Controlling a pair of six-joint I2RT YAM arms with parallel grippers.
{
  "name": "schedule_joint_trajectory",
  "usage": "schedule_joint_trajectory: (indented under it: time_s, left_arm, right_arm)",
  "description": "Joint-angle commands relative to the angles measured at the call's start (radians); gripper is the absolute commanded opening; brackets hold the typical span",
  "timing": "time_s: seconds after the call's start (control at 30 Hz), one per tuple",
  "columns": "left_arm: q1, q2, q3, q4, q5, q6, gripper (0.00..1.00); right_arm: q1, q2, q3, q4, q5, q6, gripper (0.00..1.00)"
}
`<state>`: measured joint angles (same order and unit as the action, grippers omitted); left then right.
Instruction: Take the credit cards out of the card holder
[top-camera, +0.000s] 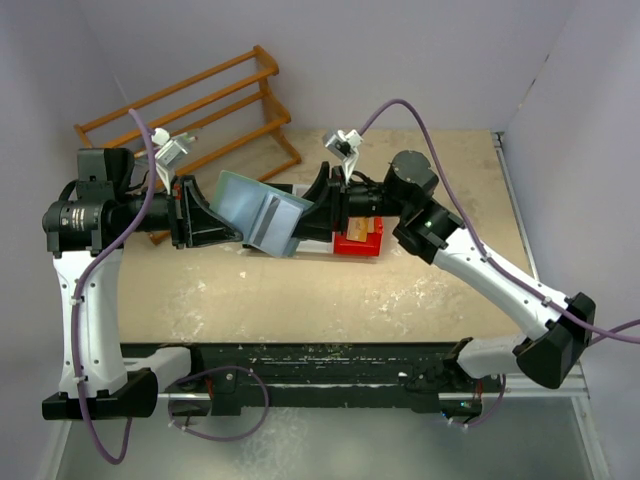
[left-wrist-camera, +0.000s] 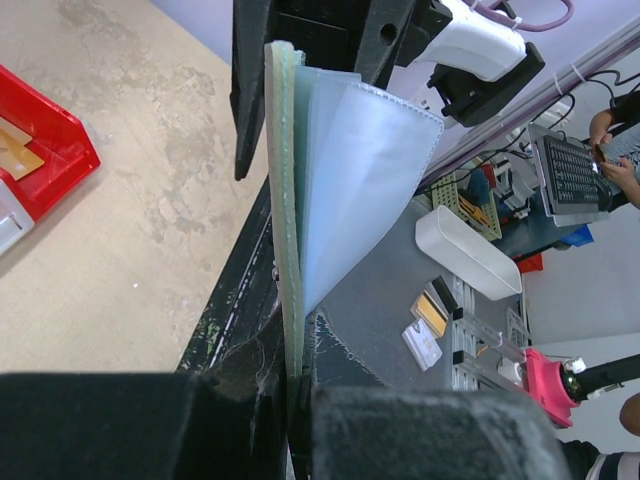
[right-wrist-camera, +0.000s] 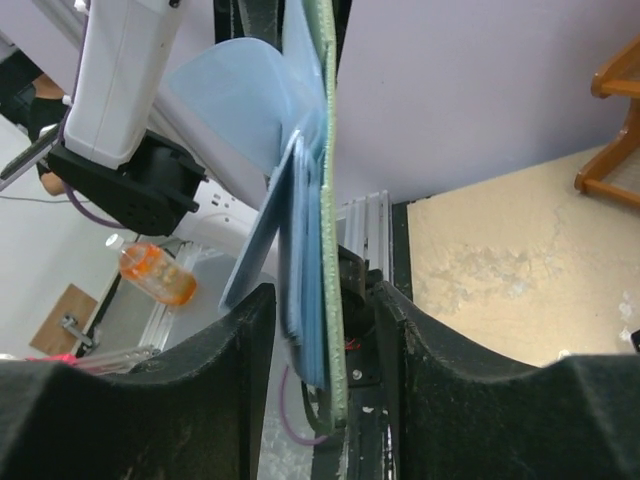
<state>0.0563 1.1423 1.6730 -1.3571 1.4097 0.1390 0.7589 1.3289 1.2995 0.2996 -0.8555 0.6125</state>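
Clamping card holder (top-camera: 262, 215), left fingers (left-wrist-camera: 100, 425); right fingers (right-wrist-camera: 150, 410) straddle it.

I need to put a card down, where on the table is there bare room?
Bare table lies between the bins and the black front rail, and behind the right arm toward the right edge. The centre is crowded: the card holder is held above the bins. The wooden rack takes the back left.
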Motion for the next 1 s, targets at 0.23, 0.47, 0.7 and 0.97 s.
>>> schedule_joint_trajectory:
  time_s: [0.23,0.47,0.7,0.97]
  left_arm:
    - [-0.001,-0.001,0.039,-0.005,0.037,0.013,0.00]
    - [-0.001,0.002,0.036,-0.016,0.043,0.027,0.00]
    - [-0.002,0.000,0.036,-0.029,0.050,0.041,0.00]
    - [-0.003,-0.003,0.033,-0.066,0.027,0.093,0.05]
  right_arm:
    - [-0.001,-0.012,0.014,0.178,0.015,0.089,0.61]
    - [0.055,0.054,0.085,0.158,0.084,0.062,0.69]
    - [0.101,0.094,0.082,0.200,0.130,0.082,0.64]
    - [0.135,0.117,0.077,0.257,0.207,0.150,0.18]
